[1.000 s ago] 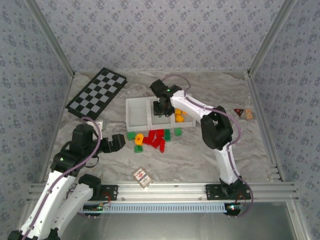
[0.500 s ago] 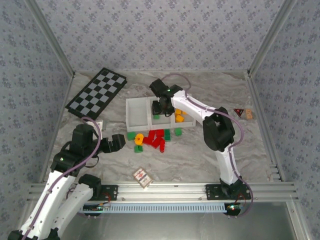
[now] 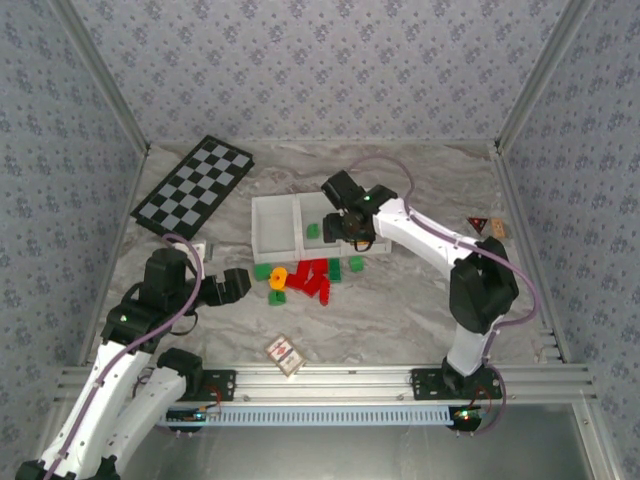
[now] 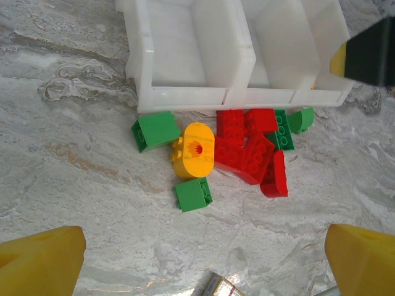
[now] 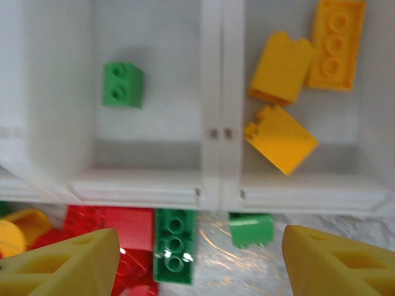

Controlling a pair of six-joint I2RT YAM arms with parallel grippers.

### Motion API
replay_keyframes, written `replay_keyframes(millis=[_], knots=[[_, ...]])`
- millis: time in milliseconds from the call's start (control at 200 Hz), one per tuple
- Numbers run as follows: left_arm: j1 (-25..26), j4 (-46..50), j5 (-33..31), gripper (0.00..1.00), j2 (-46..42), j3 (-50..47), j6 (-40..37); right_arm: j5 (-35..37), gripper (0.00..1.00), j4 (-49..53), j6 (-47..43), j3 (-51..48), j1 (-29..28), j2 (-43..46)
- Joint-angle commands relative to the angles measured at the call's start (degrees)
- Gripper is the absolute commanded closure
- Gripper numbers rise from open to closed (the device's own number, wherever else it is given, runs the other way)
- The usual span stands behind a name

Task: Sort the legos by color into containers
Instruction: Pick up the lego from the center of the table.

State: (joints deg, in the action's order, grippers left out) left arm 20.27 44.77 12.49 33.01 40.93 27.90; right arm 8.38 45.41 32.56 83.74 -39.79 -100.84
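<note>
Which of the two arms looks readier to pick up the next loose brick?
Probably right. The right gripper hangs open over the front edge of the tray, green legos just beneath it. The left gripper, also open, sits back beside the pile.

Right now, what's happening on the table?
The right gripper hangs open and empty over the tray. One green brick lies in the middle compartment, three orange-yellow bricks in the right one. The red bricks lie unsorted on the table in front of the tray. The left gripper is open, off to the side.
</note>
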Motion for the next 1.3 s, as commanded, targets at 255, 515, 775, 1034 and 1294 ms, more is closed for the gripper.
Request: replay_keyframes(millis=[255,515,775,1034,1294], knots=[[0.1,-1.3,0.6,0.0,-0.1,-0.1,-0.4,2.1,0.32,-4.0,-1.1,-12.5,2.0,6.4],[0.1,-1.3,0.5,0.0,0.0,-0.1,-0.3,-3.3,0.35,-10.6,-4.2,-14.9,4.6,3.7],[0.1,-1.1,0.2,0.0,0.3,0.0,-0.3,-4.8,0.37,-10.7,-6.4,-14.2,5.5,-0.5],[0.1,-1.0,0.2,0.0,0.8,0.0,-0.3,-4.0,0.39,-12.4,-7.0,-14.0,5.3,-3.2],[0.1,-1.1,0.2,0.0,0.8,0.0,-0.3,-4.1,0.42,-13.0,-7.3,-13.5,4.8,-5.5]])
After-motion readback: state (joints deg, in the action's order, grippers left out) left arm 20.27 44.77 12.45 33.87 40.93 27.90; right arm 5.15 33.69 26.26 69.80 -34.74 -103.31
